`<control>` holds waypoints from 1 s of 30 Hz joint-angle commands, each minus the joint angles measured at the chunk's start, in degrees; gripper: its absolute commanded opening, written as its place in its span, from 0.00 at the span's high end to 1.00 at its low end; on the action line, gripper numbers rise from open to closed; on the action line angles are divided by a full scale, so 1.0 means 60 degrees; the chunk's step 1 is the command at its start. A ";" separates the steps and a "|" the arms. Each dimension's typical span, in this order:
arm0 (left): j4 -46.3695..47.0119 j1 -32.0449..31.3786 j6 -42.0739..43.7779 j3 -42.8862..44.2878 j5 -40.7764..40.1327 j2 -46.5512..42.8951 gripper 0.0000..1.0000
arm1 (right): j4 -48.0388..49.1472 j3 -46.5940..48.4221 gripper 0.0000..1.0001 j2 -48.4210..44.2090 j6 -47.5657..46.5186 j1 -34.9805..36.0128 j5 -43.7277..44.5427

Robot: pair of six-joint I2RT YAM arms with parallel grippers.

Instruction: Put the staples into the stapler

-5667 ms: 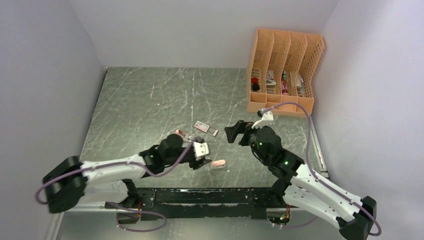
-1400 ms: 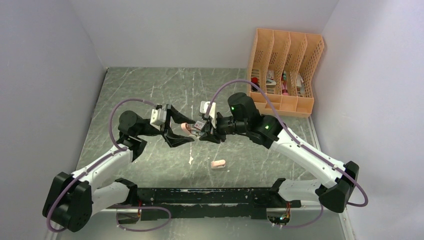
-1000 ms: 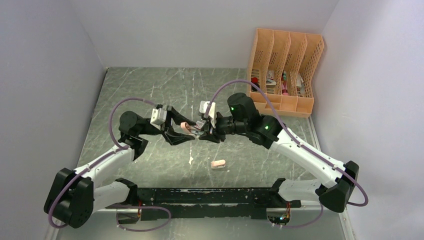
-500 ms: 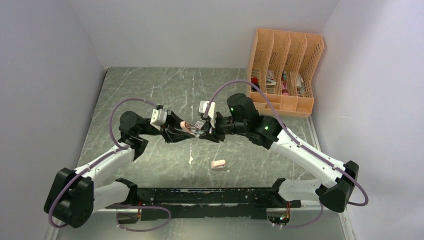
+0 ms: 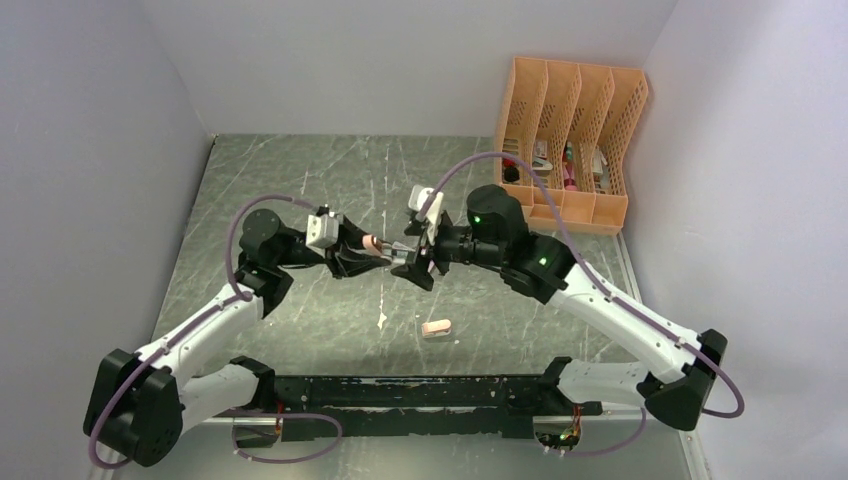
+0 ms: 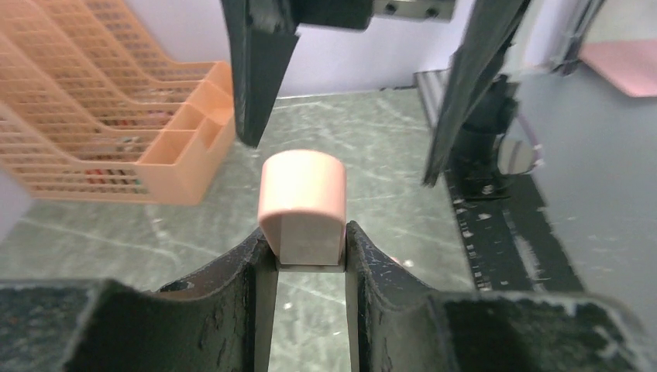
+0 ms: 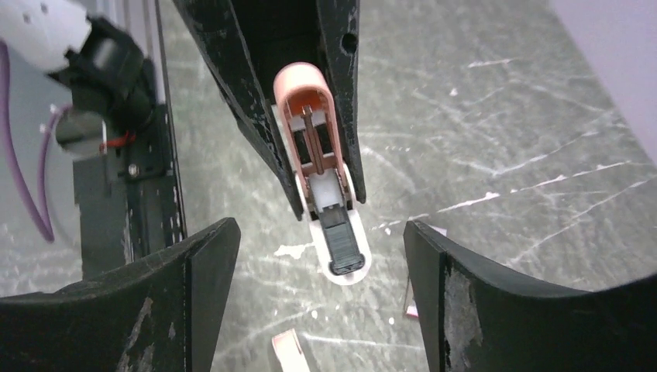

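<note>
Left tool (image 6: 308, 236): clamped on the stapler (image 6: 302, 186), one finger on each flat side, its white and black end sticking out past my fingertips.
Stapler: held in the air above the middle of the surface (image 5: 300, 190), lengthwise toward 3 o'clock in the top view. From my right wrist I see into its pink shell, with a thin rod down the middle and a white and black part pointing at my right tool.
Right tool (image 7: 318, 229): fingers wide apart, gripping nothing, facing my left tool from 3 o'clock, with one finger to each side of the stapler's tip. I cannot tell whether either one touches it.
Second stapler (image 5: 436, 328): lying on the surface at 6 o'clock from the two tools, apart from both.
Organiser (image 5: 565, 140): orange, with mesh dividers, at the surface's 1 o'clock corner, small items in its slots.
</note>
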 commanded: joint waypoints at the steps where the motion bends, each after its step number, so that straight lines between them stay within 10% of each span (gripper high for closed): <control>1: -0.3013 -0.0056 0.2598 0.0970 -0.1177 -0.0297 0.93 | 0.1673 -0.0301 0.16 -0.0664 0.1706 0.0039 0.0997; 13: -0.4216 -0.0044 0.3566 0.1346 -0.2538 -0.0145 0.93 | 0.2443 0.0546 0.03 0.0317 0.5448 0.0038 0.3310; 30: -0.4257 -0.0069 0.3549 0.1387 -0.2487 -0.0025 0.93 | 0.1271 0.1507 0.00 0.2104 0.5341 0.0953 0.5433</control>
